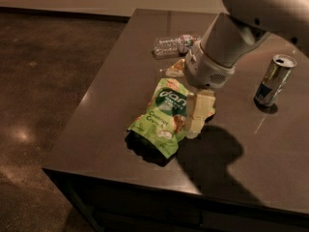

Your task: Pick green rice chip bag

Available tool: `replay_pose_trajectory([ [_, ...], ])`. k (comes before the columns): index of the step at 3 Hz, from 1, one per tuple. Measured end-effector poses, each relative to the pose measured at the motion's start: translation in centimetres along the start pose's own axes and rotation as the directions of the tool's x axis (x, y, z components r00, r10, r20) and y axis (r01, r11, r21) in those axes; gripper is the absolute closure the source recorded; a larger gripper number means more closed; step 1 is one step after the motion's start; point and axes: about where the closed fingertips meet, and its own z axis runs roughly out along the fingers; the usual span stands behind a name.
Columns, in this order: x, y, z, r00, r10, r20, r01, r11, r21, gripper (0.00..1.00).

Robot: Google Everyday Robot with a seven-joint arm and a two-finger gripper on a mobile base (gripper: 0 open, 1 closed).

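The green rice chip bag (164,116) lies flat near the middle of the dark table (116,81), a light-green pouch with a dark green oval logo and pictured chips. My gripper (199,113) hangs from the arm at the bag's right edge, its cream-coloured fingers (202,108) just above or touching the bag's right side. It holds nothing that I can see.
A clear plastic water bottle (175,44) lies on its side at the back of the table. One of my gripper's fingers shows just in front of it. A drink can (272,79) stands upright at the right. The table's front edge is near the bag.
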Motion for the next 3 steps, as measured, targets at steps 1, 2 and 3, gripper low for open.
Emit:
replay_pose_trajectory([
  [1,-0.45,-0.13,1.58,0.998,-0.056,0.019,0.057,0.9981,-0.023,0.0],
  [2,-0.51,-0.02,2.41,0.995,-0.094,0.018,0.094,0.9951,-0.03,0.17],
  [3,-0.27,0.1,2.25,0.994,-0.111,0.013,0.112,0.9934,-0.028,0.41],
])
